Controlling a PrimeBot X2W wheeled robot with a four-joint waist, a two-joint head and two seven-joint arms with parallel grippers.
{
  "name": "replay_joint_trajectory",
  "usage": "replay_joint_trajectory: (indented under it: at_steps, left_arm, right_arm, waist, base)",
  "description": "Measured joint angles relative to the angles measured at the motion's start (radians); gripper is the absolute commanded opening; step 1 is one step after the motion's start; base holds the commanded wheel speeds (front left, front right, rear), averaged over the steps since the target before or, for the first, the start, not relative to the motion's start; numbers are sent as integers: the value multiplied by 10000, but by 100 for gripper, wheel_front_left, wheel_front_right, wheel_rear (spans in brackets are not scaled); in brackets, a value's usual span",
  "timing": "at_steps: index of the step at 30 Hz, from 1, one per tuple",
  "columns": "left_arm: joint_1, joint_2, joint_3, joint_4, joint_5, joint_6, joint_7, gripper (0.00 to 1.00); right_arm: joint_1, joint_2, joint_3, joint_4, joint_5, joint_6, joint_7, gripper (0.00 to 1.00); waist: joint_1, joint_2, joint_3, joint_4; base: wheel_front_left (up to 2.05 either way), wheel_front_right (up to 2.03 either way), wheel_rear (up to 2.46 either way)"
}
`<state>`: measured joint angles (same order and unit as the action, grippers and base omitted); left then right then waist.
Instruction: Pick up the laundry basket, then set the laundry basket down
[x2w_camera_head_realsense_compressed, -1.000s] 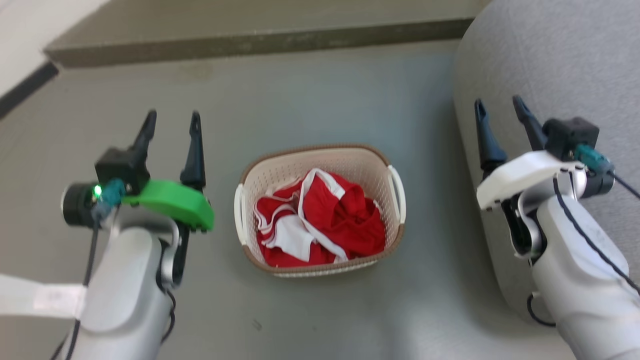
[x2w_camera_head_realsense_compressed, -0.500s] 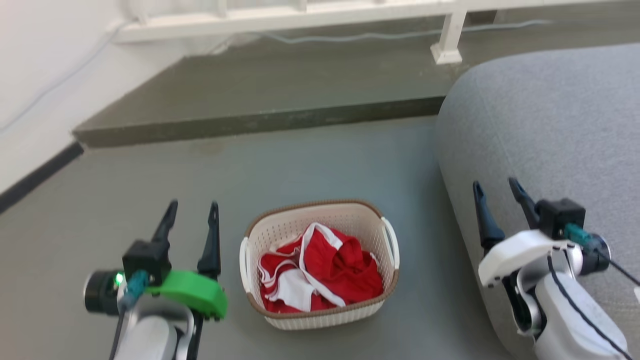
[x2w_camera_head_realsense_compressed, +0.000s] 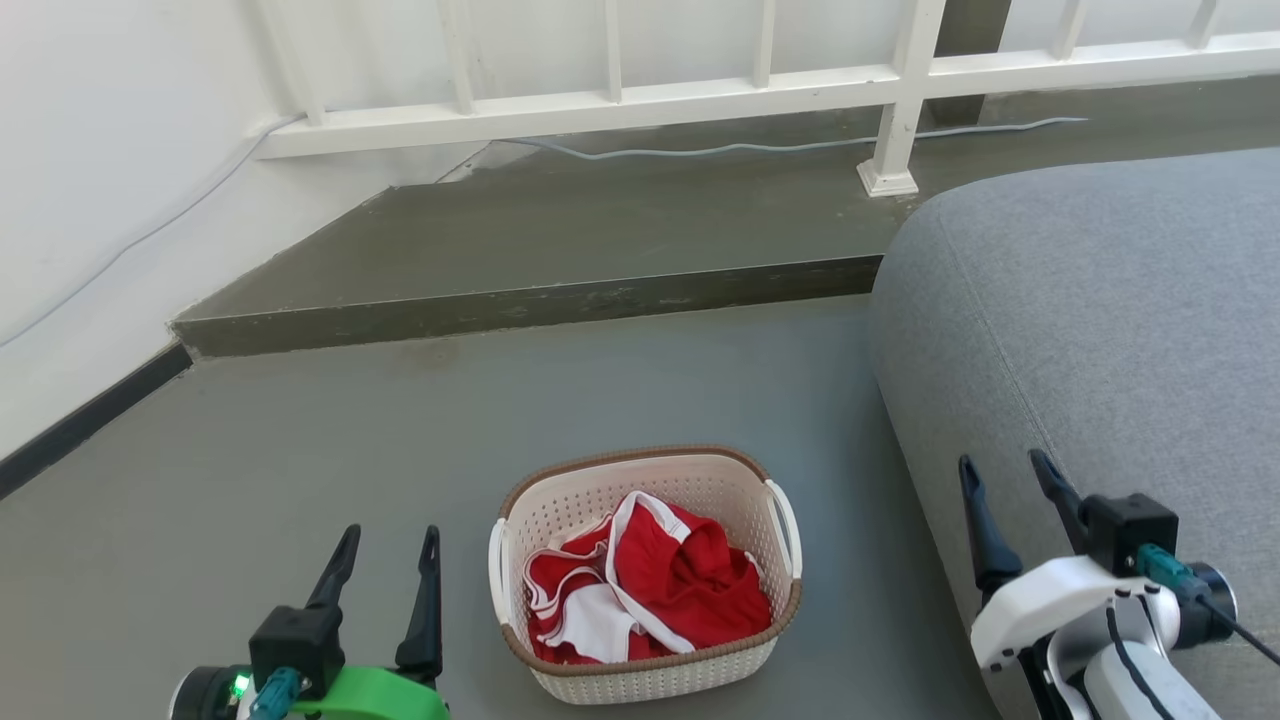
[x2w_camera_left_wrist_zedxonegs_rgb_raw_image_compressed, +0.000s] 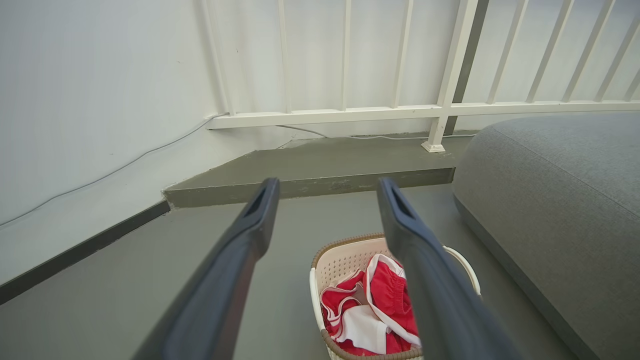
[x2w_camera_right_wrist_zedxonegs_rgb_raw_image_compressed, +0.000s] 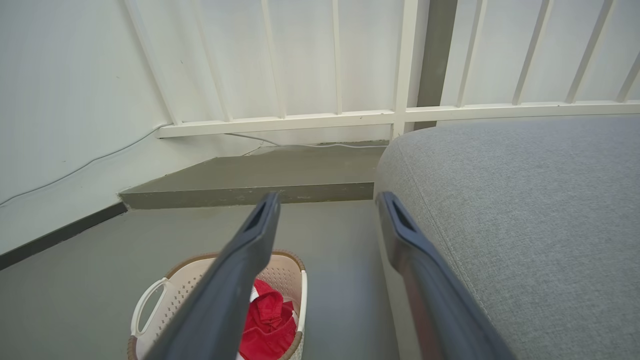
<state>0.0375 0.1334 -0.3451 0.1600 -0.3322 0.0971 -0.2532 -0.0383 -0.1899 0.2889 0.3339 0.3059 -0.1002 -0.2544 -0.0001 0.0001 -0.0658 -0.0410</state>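
The small rounded cream plastic laundry basket (x2w_camera_head_realsense_compressed: 655, 678), perforated-walled with a brown woven-look rim, is recorded standing on the grey floor (x2w_camera_head_realsense_compressed: 400, 450), near the flank of the grey upholstered sofa (x2w_camera_head_realsense_compressed: 1100, 320). Crumpled red-and-white garments (x2w_camera_head_realsense_compressed: 690, 590) are lying inside it. The left gripper (x2w_camera_head_realsense_compressed: 390, 540) and right gripper (x2w_camera_head_realsense_compressed: 1000, 462) are positioned either side of the basket and apart from it, fingers spread with nothing between them. The step in hand is judged to be the withdrawal after the set-down. For a clean lift later on, the waist should be bent until both grippers are level with the two white side handles (x2w_camera_head_realsense_compressed: 790, 525). Each handle should be taken at mid-span and both closures made together, so that the basket is raised level and the garments are not tipped. The right arm should be steered clear of the sofa. Both handles and both grippers are given together in the head view. In the right wrist view, floor is seen through one handle loop, a detail not resolved from the head.
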Motion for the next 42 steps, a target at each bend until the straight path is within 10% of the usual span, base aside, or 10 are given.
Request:
replay_joint_trajectory:
  at_steps: [42]
  left_arm:
    - [1516, 10, 293, -1365, 305, 180, 17, 100]
  right_arm:
    - [1350, 13, -245, -1308, -171, -165, 36, 100]
  waist:
    - [1, 0, -19, 175]
  base:
    - [0, 0, 0]
